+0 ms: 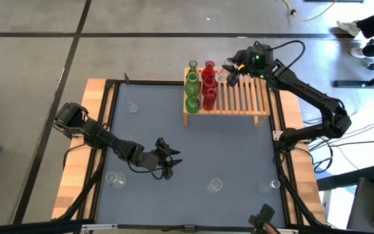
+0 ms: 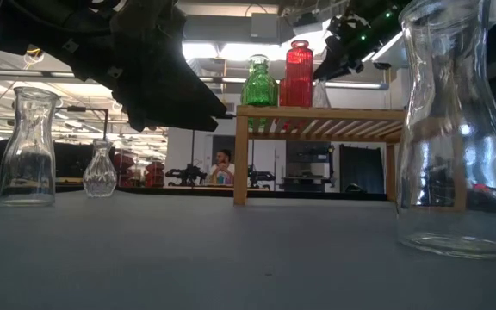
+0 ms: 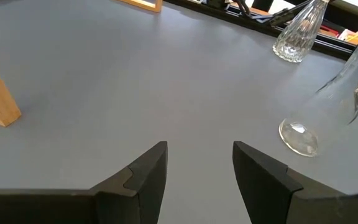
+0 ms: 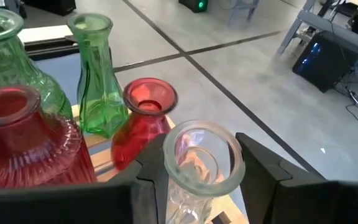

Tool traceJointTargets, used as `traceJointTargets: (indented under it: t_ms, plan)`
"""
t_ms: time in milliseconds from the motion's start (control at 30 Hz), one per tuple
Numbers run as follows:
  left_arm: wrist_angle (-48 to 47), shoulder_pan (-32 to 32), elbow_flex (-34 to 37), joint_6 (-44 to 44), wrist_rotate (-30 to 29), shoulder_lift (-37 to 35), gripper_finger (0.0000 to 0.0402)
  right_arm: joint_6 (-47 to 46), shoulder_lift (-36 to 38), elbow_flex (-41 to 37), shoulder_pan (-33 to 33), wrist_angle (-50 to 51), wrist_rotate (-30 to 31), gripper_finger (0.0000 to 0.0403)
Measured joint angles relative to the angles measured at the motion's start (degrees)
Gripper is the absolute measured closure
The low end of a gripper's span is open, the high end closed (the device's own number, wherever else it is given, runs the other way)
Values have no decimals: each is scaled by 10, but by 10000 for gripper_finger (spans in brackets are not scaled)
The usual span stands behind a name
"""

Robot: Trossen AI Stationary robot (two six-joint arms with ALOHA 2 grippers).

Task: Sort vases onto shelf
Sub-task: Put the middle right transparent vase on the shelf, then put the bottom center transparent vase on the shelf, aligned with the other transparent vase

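Observation:
The shelf stands at the table's far side, with green vases and red vases in rows on its left end. My right gripper is over the shelf's far edge, right of the red row, shut on a clear vase. In the right wrist view the nearest red vase stands just beside it. My left gripper hovers open over the table's middle with nothing between its fingers. More clear vases stand upright on the table. My right gripper pinches the clear vase's neck, just below the flared rim, between its two fingers. The fingers come roughly level from the table's right, slanting a little down. The vase is upright. Whether its base rests on the slats I cannot tell.
Clear vases stand at the table's far left, near left and near right. Two lie ahead of my left gripper. The shelf's right half is bare slats. A person sits in the room behind.

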State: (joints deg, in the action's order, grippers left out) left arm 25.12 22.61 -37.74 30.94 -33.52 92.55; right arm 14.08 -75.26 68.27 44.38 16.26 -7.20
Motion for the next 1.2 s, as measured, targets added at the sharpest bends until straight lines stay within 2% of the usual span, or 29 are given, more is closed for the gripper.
traceJointTargets:
  t_ms: [600, 700, 967, 1200]
  plan:
    - [0, 0, 0, 0, 2, 0, 226, -7, -26, 1, -1, -17, 15, 275]
    - [0, 0, 0, 0, 2, 0, 226, -10, -26, 1, -1, -16, 12, 253]
    - [0, 0, 0, 0, 2, 0, 226, -8, -23, 1, -1, -17, 12, 158]
    - [0, 0, 0, 0, 2, 0, 226, 0, 30, 1, -1, -15, 21, 127]
